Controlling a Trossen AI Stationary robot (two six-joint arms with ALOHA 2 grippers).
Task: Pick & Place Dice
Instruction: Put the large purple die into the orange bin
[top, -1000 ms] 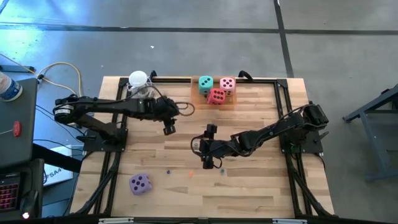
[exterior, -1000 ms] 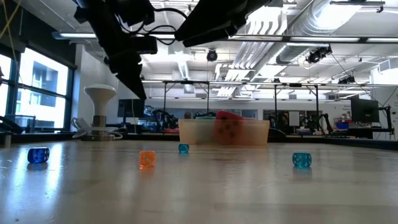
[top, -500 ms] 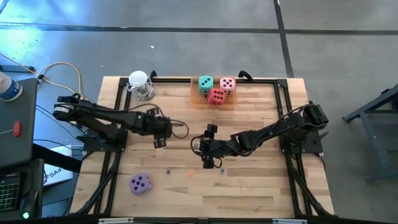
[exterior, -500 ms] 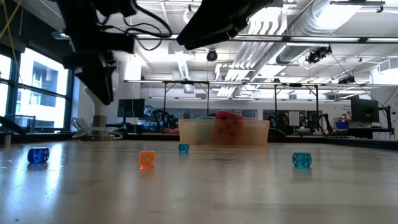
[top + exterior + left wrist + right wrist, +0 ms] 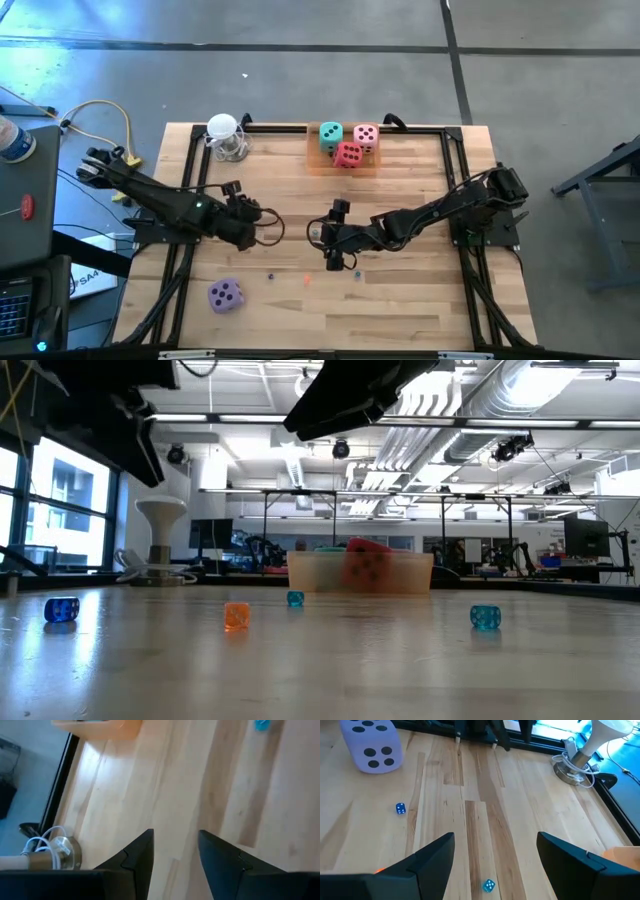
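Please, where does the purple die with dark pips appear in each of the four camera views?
High view: purple die lies near the table's front left corner, alone.
Low view: not in it.
Left wrist view: not in it.
Right wrist view: at the picture's upper left, beyond a small blue bead die.
Shared landmark: the white stand, also in the right wrist view and the low view.

four big dice: pink [image 5: 366, 134], teal [image 5: 331, 133] and red [image 5: 348, 154] in the tray [image 5: 318, 163], purple [image 5: 225, 294] well apart from the tray; four tiny dice, two arms.
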